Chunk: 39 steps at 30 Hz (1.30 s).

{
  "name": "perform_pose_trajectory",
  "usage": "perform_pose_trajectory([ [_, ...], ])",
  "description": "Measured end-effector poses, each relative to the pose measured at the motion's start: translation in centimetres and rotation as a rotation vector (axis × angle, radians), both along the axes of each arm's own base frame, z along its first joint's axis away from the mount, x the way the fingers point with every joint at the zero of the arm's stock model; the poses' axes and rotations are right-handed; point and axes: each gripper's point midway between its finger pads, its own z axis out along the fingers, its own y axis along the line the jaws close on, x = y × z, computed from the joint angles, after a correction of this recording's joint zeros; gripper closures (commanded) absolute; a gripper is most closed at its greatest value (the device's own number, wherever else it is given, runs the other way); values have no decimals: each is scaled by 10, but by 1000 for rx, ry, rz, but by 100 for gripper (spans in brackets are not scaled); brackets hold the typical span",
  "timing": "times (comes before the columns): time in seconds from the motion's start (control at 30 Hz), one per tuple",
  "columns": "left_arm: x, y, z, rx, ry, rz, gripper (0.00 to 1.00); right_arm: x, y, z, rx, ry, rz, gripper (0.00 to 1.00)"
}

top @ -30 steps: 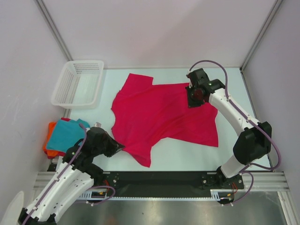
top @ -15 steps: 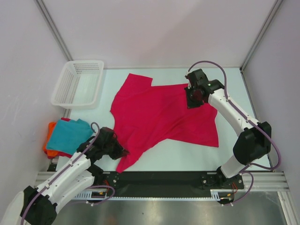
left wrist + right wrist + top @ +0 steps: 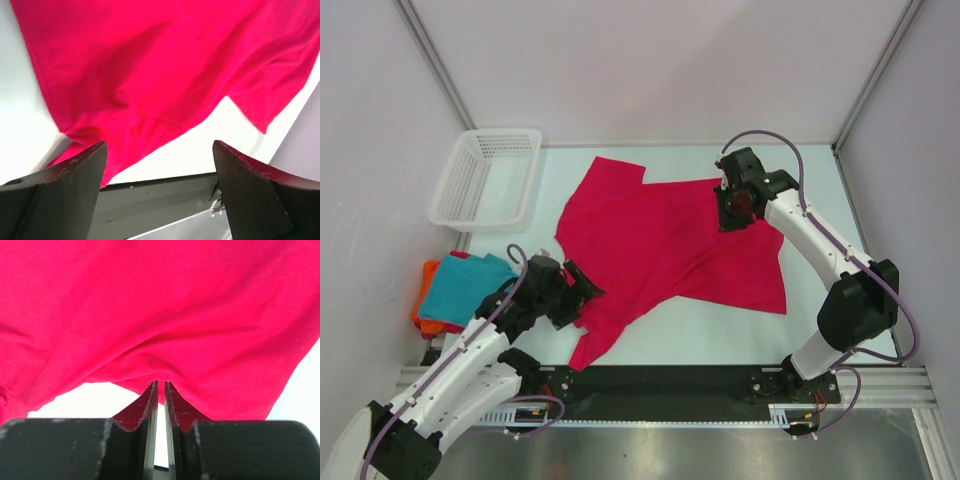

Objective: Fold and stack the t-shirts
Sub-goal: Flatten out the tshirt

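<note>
The large crimson-pink t-shirt lies spread across the middle of the table, its near-left corner drawn to a point by the front edge. My left gripper hangs open over that corner's left side. In the left wrist view its fingers stand wide apart over the shirt, holding nothing. My right gripper is above the right part of the shirt. In its wrist view it is shut on nothing. A teal t-shirt lies folded on an orange one at the left.
A white mesh basket stands at the far left corner. The black front rail runs along the near edge, just beyond the shirt's corner. Grey walls close in the table on three sides.
My left gripper dragged the shirt's near-left corner toward the front edge, then opened and let it go. The right gripper has stayed shut and empty above the right part of the shirt.
</note>
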Motion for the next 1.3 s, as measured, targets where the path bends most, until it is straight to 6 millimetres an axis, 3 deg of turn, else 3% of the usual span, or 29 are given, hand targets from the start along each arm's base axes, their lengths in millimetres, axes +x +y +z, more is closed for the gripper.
perform_pose_trajectory([
  [0.13, 14, 1, 16, 32, -37, 11, 6, -1, 1, 0, 3, 1, 4, 84],
  [0.3, 37, 9, 20, 87, -35, 39, 6, -3, 2, -4, 9, 15, 10, 84],
  [0.6, 107, 41, -1, 158, 44, 116, 6, -13, 3, -13, 13, 49, 20, 84],
  [0.93, 203, 40, 1, 159, 23, 102, 6, -23, 6, -4, 37, 38, 22, 84],
  [1.1, 238, 59, -7, 136, 45, 148, 6, -25, 5, -2, 39, 38, 20, 83],
  [1.3, 283, 83, 1, 143, 16, 191, 7, -27, 6, -1, 46, 42, 22, 84],
])
